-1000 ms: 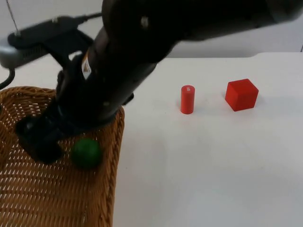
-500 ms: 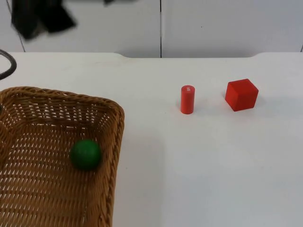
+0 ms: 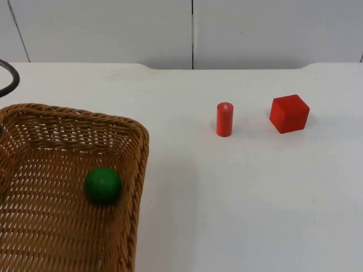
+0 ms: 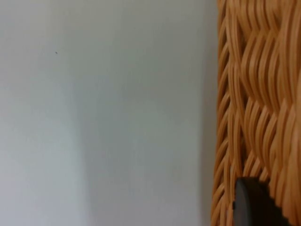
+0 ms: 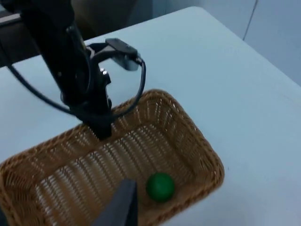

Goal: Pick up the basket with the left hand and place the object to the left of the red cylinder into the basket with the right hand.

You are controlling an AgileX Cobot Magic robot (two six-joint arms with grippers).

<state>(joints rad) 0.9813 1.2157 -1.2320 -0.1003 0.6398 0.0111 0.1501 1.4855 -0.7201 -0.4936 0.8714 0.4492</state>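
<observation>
The right wrist view shows the left gripper [image 5: 99, 129] pinching the basket [image 5: 197, 155] rim, green ball [image 5: 160, 187] inside; the right gripper's state is unclear.

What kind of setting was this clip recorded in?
Probably a robotics lab bench: a bare white table ending at a grey partition wall, with simple props, namely a wicker basket holding a green ball, a red cylinder and a red cube.

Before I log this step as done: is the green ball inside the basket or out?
Inside: the green ball lies on the woven floor of the basket, within its rim.
</observation>
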